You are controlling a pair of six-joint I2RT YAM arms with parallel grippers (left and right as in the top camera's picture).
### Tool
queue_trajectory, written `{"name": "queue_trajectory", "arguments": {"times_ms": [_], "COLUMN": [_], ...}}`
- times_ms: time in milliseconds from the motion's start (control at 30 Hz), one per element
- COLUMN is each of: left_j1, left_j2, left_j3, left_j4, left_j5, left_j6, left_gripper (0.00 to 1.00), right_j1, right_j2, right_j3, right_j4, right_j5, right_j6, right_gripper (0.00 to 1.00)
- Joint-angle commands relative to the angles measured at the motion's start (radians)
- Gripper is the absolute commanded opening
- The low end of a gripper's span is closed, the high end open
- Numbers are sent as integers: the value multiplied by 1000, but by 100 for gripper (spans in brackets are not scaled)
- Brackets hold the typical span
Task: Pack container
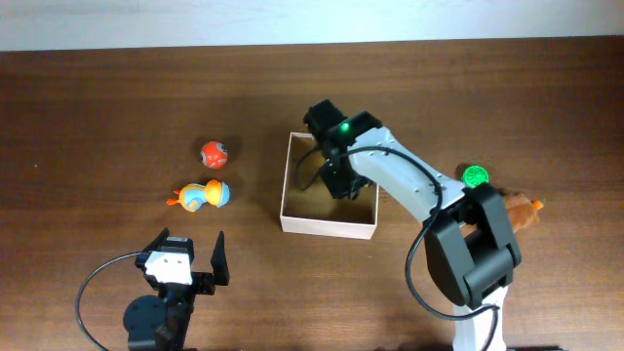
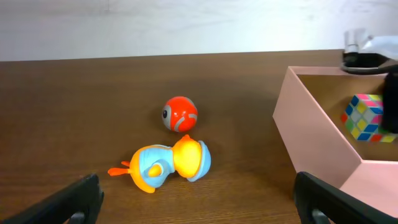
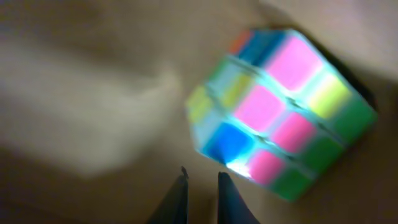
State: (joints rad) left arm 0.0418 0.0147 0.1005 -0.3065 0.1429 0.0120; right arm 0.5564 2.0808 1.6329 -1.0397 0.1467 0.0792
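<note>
You are early in the packing. The container (image 1: 327,226) sits in the middle of the table (image 1: 97,117), its tan inside open to the top, and so far it shows one item: a Rubik's cube (image 2: 364,117) lying on its floor near the far wall.

Your right gripper (image 3: 202,199) hangs inside the container just beside the cube. Its jaws are drawn almost together with nothing between them, so judge the cube as released, not held. The right arm covers much of the container from overhead, so you cannot tell whether anything else lies under it.

Left to pack, as far as you can see:
- the red ball (image 1: 214,153) and the orange-and-blue duck toy (image 1: 200,196), both on the table to the left of the container and apart from it
- a green round piece (image 1: 475,176) and a brown toy (image 1: 525,210) on the right — the latter half hidden by the arm

Your left gripper (image 1: 191,246) waits with its jaws spread wide and empty, facing the duck.
</note>
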Motion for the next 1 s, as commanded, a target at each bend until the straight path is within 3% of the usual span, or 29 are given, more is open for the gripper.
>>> {"name": "queue_trajectory", "arguments": {"times_ms": [0,400,967], "left_j1": [7,7,7], "left_j2": [-10,-10,-10], "left_j3": [-5,-5,-5], "left_j4": [0,0,0], "left_j5": [11,11,11], "left_j6": [19,19,19], "left_gripper": [99,99,99], "right_j1": [29,-7,-38], "right_j2": [-12,-12,-12], "right_j3": [-4,-4,-4], "right_j4": [37,165,159], "right_j5": [-19,-2,-4], "right_j6": [-20,-50,-76], "right_gripper": [12,12,12]}}
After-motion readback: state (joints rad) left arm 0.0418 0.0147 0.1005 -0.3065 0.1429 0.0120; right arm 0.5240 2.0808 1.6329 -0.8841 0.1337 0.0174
